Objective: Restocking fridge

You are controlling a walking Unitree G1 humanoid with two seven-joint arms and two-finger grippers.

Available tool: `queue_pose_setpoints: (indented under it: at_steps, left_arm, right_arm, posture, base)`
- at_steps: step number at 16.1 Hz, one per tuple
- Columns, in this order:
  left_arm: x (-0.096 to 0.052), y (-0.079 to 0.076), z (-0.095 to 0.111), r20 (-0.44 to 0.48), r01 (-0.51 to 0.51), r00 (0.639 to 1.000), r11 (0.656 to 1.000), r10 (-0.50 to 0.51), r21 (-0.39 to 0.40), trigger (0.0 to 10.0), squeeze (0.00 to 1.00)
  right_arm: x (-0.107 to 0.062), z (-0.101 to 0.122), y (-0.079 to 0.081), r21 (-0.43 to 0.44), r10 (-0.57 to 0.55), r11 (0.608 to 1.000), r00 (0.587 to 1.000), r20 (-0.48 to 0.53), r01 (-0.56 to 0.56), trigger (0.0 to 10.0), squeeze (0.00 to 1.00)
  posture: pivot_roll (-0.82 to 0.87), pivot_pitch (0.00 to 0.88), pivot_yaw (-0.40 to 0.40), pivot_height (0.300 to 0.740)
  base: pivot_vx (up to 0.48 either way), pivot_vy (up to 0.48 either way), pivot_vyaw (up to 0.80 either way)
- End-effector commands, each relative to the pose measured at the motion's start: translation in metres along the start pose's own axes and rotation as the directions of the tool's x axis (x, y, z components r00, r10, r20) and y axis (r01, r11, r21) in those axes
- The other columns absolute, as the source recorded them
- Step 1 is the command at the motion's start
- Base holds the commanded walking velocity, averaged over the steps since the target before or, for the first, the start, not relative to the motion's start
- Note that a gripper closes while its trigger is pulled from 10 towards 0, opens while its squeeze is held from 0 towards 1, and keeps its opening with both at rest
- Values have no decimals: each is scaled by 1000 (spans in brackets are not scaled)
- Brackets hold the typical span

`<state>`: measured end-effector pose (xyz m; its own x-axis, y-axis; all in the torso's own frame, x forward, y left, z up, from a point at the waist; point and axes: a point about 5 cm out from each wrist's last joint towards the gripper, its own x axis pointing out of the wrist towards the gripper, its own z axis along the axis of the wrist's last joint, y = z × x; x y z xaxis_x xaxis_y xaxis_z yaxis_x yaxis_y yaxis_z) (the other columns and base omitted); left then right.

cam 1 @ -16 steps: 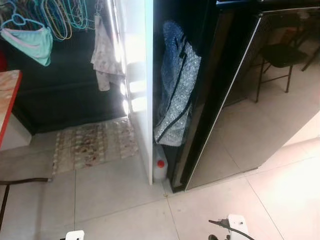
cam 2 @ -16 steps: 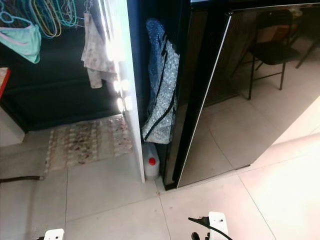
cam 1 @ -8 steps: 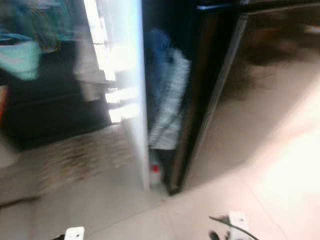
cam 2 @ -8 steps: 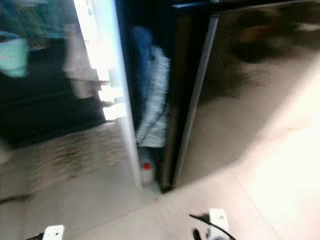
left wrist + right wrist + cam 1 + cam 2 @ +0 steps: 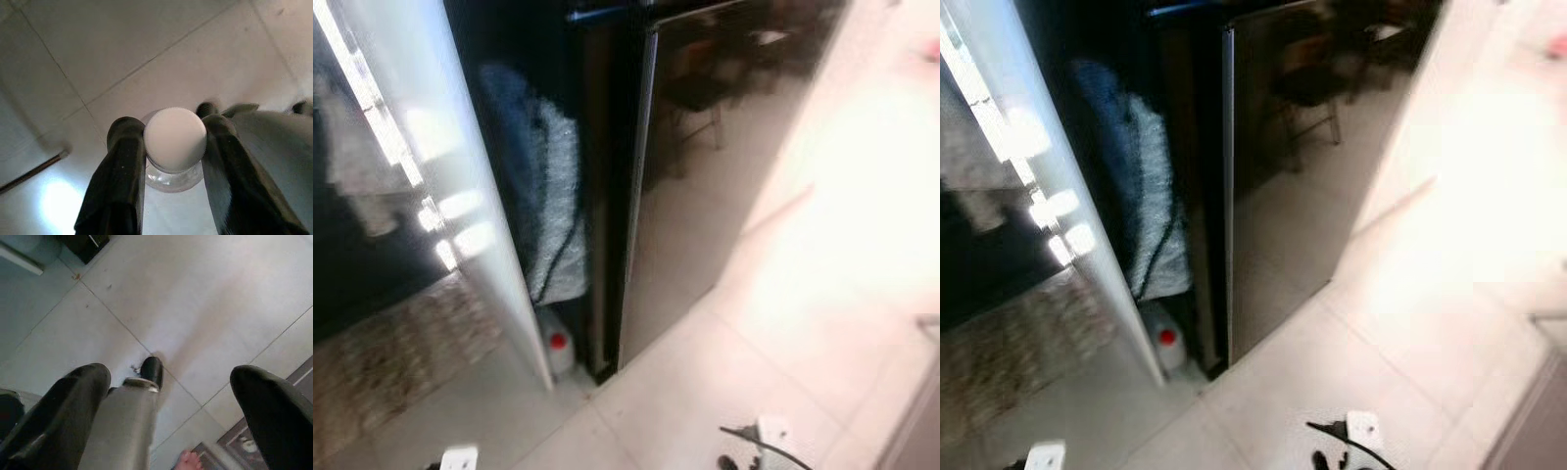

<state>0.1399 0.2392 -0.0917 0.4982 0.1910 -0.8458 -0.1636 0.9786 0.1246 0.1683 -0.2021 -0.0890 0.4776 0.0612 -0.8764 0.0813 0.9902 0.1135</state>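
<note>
Two black fingers of left tool (image 5: pixel 173 147) pinching clear plastic bottle with white ribbed cap (image 5: pixel 175 139) between them, above pale tiled floor (image 5: pixel 146 44). Right tool (image 5: pixel 171 396) spread wide, holding nothing.

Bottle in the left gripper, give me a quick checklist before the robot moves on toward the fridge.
1. Grip on the bottle: ok. The left gripper has a black finger on each side of the neck, under the white cap.
2. Right gripper free to work the door: ok, fingers spread wide, nothing between them.
3. Fridge door open: not ok, the dark glossy front looks shut.
4. Floor ahead: ok, bare tile.
5. Small jug with red cap beside the fridge base: ok, tucked in the gap by the white panel, off the path.
6. Bottle contents and fill level: cannot tell.
</note>
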Motion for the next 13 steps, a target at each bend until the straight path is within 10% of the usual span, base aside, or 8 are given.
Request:
queue_pose_setpoints:
  at_steps: [1, 13]
  left_arm:
    - [0, 0, 2, 4, -1, 1000, 1000, 1, 6, 10000, 0]
    - [2, -14, 7, 14, 21, 1000, 1000, -21, 4, 10000, 0]
  right_arm:
    - [-2, -7, -5, 3, -15, 1000, 1000, -25, 15, 10000, 0]
    - [-1, -7, -5, 33, -29, 999, 1000, -7, 29, 10000, 0]
  posture:
    - [135, 70, 17, 740]
    - [136, 66, 23, 740]
  base:
    - [0, 0, -688]
    - [0, 23, -114]
